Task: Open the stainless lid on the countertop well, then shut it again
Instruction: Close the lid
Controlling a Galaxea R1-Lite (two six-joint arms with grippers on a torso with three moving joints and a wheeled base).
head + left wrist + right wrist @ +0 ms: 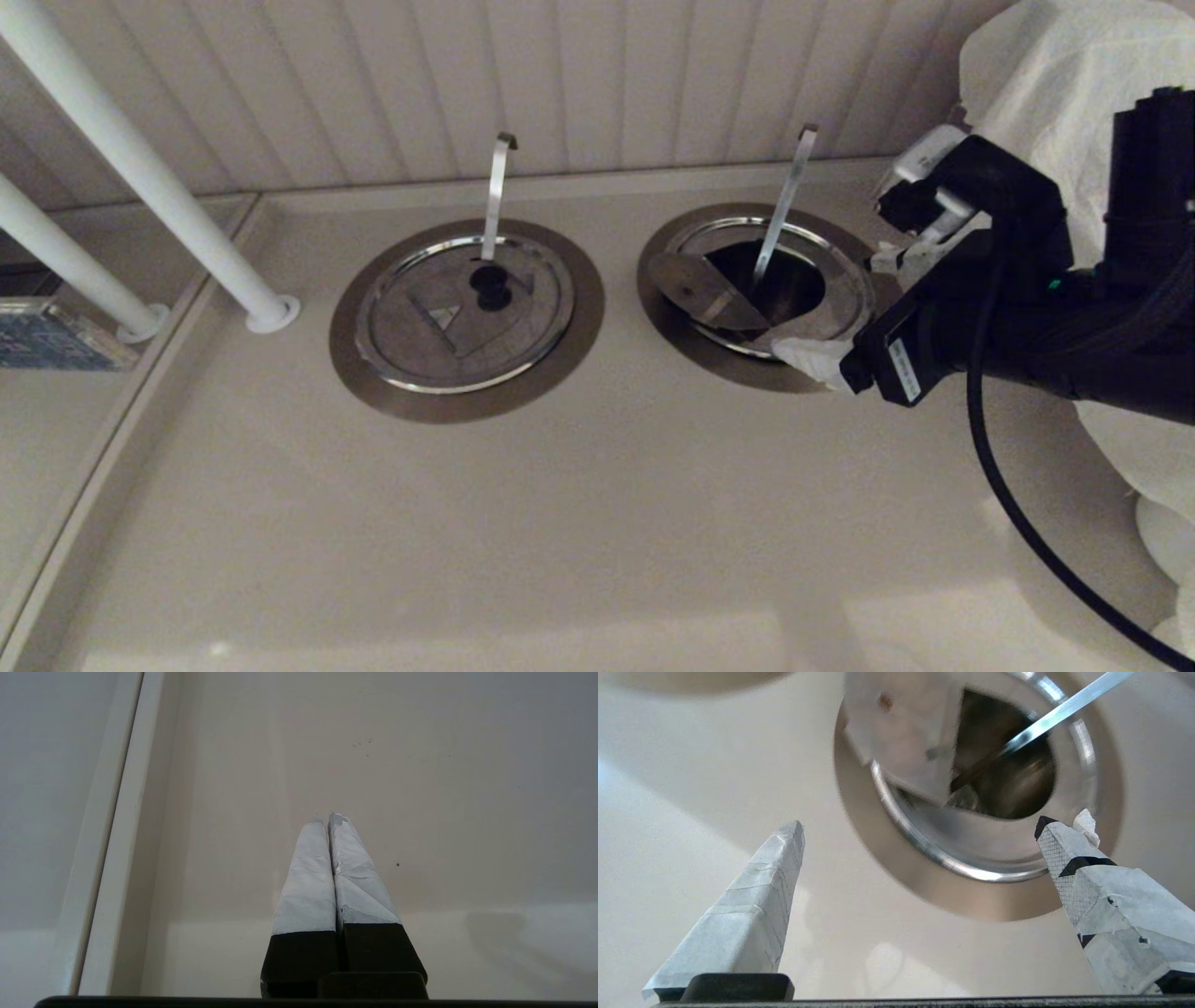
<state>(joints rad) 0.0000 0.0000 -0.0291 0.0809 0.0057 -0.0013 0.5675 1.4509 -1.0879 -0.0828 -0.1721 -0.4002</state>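
Showing two steel-ringed wells from the head view: the second lid (464, 317) flat and closed at left, the stainless lid (705, 291) with its wedge folded up over the countertop well (747, 299) at right, one utensil handle (782, 210) through each; two white posts (140, 177) far left; right gripper (845, 308) beside the open well

Left wrist view: left gripper (326, 817) with fingers pressed together over bare counter (467, 788)

Right wrist view: fingertips (791, 835) spread wide, nothing between, dark opening beyond
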